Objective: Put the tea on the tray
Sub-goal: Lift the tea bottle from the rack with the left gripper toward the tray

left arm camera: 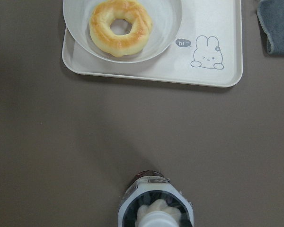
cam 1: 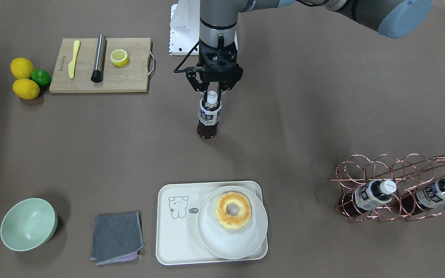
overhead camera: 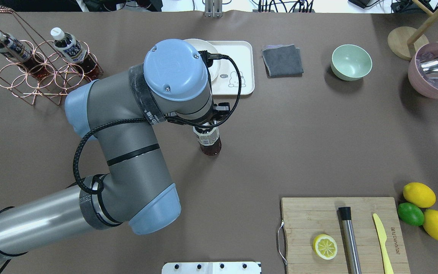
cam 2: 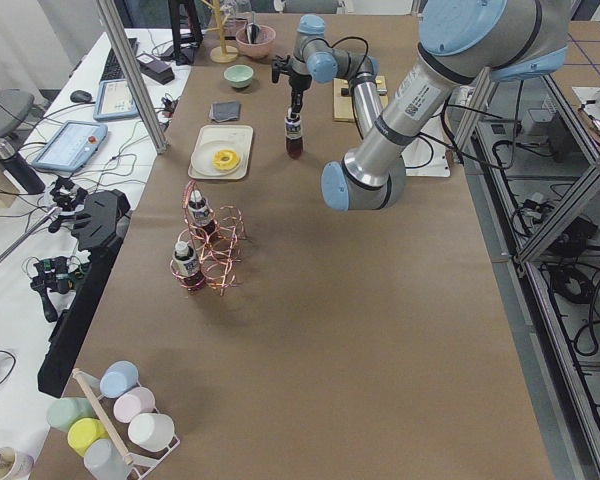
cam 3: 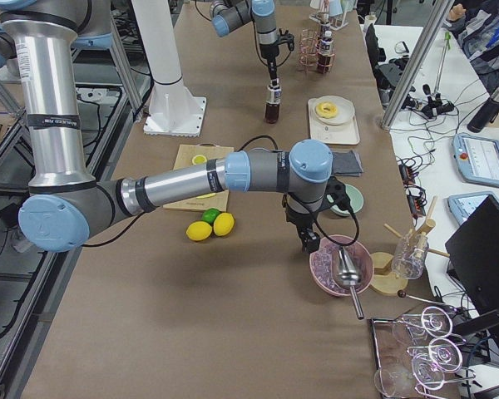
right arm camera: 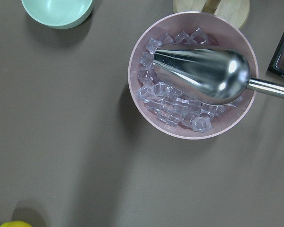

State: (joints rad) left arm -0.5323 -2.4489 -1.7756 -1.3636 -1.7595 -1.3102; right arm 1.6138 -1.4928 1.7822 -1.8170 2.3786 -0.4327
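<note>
The tea bottle [cam 1: 208,116], with dark tea, a white cap and a white-and-navy label, is upright at mid table. My left gripper [cam 1: 211,96] is shut on its neck from above. Its base touches the table. It also shows in the left wrist view [left arm camera: 156,208] and the overhead view [overhead camera: 209,140]. The cream tray [cam 1: 176,239] lies apart from it toward the table's far edge, holding a white plate [cam 1: 232,235] with a doughnut [cam 1: 233,210]. My right gripper [cam 3: 309,243] hangs over a pink ice bowl [right arm camera: 194,75]; I cannot tell whether it is open or shut.
Two alike bottles [cam 1: 375,193] lie in a copper wire rack [cam 1: 392,166]. A grey cloth [cam 1: 117,237] and a green bowl [cam 1: 28,224] sit beside the tray. A cutting board [cam 1: 101,65] holds a knife, a metal rod and a lemon half. Lemons and a lime [cam 1: 40,77] lie beside it.
</note>
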